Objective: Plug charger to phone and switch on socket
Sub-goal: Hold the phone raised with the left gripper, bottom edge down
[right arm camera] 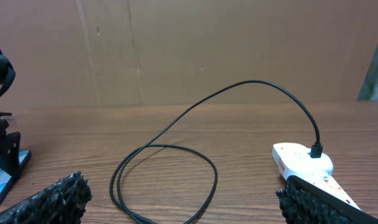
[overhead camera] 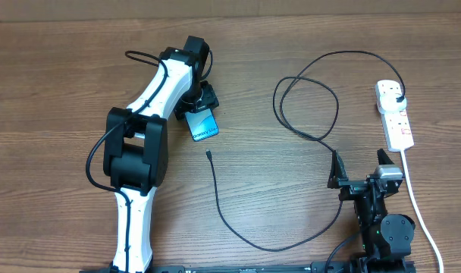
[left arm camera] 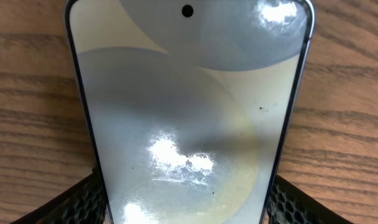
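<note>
The phone lies on the wooden table with its screen lit. It fills the left wrist view. My left gripper is at its far end, a finger against each long edge, shut on it. The charger's connector tip lies loose just in front of the phone. Its black cable runs right, loops, and ends in a black plug seated in the white socket strip, which also shows in the right wrist view. My right gripper is open and empty, left of the strip.
The strip's thick white cord runs down the right side past my right arm's base. A cardboard wall stands behind the table. The left arm lies across the left half.
</note>
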`<state>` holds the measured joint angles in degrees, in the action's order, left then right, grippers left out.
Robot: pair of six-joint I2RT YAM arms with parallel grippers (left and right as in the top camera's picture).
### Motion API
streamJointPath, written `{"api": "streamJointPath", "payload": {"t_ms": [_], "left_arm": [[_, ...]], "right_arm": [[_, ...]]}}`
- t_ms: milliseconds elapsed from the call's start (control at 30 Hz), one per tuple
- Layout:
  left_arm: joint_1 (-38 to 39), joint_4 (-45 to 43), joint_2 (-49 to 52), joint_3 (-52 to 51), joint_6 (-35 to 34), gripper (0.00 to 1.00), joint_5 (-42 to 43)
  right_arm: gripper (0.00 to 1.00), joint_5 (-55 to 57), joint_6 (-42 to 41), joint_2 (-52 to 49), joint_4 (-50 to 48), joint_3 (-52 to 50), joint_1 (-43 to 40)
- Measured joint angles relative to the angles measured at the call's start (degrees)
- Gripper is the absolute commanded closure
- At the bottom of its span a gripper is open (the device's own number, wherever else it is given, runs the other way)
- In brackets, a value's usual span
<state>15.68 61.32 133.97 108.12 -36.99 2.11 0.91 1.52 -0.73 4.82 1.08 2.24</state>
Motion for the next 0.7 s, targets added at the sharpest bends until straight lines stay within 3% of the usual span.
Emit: {"api": "streamJointPath", "payload": {"t_ms": [267,500,600,700], "left_arm": [[0.0,1.14,0.2,0.37,0.15,0.54,0.48],[0.0,1.22,0.2,0.44,0.15,0.6,0.52],[0.02,2.1,0.35,1.03,0.15,0.66,0.85],[0.02,3.96,0.92,2.8,0.13,0.78,0.96]], "right_arm": [[0.0,0.0,-0.02,0.0,-0.02,0.0,0.0],[0.0,0.0,-0.04,0.0,0.02,0.0,0.0],[0.0,0.0,-0.04,0.0,0.02,0.0,0.0],[0.0,0.0,0.0,0.0,0.02,0.0,0.02]]}}
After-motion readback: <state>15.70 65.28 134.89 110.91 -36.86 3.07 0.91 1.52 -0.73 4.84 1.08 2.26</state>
